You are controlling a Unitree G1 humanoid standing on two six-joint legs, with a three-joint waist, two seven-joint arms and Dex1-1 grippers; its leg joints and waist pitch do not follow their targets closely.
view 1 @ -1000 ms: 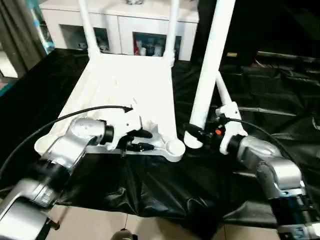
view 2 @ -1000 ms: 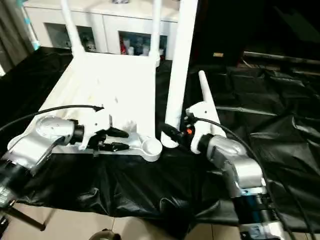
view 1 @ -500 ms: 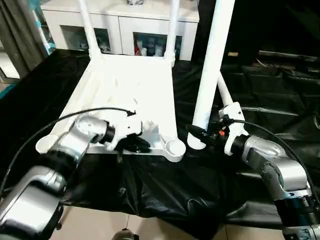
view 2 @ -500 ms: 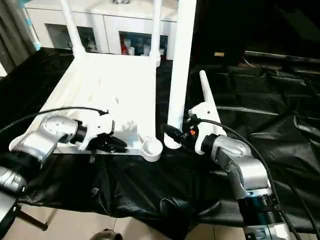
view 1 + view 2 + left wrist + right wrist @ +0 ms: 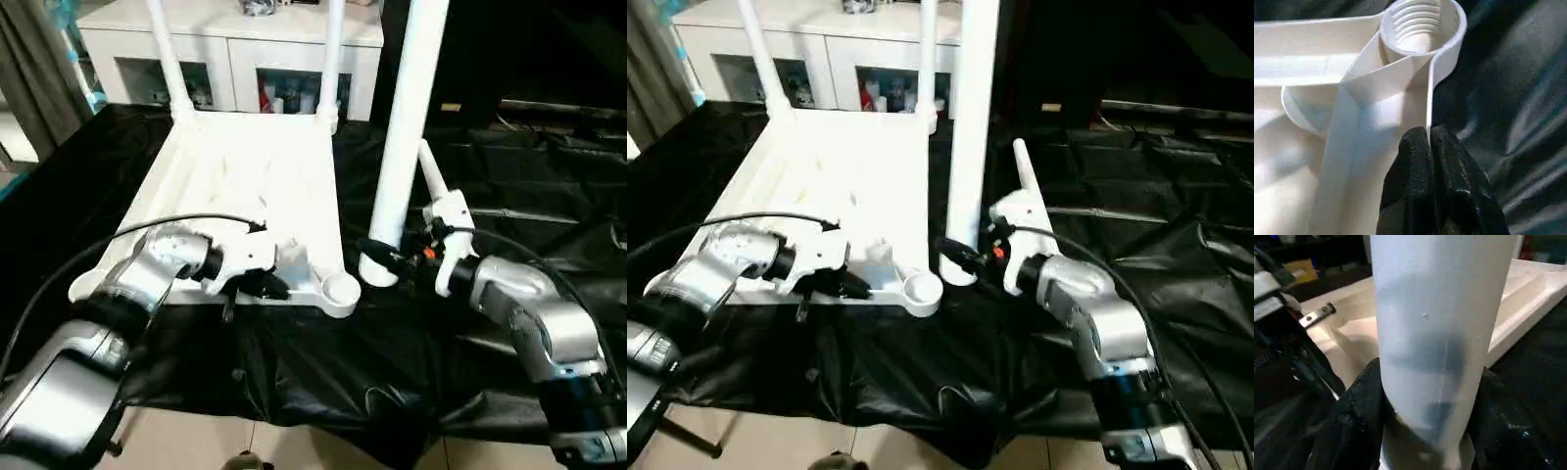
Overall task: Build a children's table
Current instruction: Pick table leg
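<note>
Left eye view: the table top (image 5: 257, 181) lies upside down on the black cloth (image 5: 509, 166), two legs (image 5: 167, 54) standing at its far corners. At about 7 o'clock the left gripper (image 5: 266, 287) is pinched tight on the top's near rim, just beside the empty corner socket (image 5: 340, 290). At 4 o'clock the right gripper (image 5: 384, 260) clasps the base of an upright leg (image 5: 402, 147), half-spread around it — the leg's foot sits on the cloth just right of the socket, apart from it. A loose leg (image 5: 433, 178) lies behind.

Left wrist view: both fingers (image 5: 1415, 166) meet on the thin rim wall; the threaded socket (image 5: 1422, 24) is beyond, with bare cloth alongside.

Right wrist view: the fingers (image 5: 1359, 401) flank the tube (image 5: 1437, 333); the top's edge runs behind.
</note>
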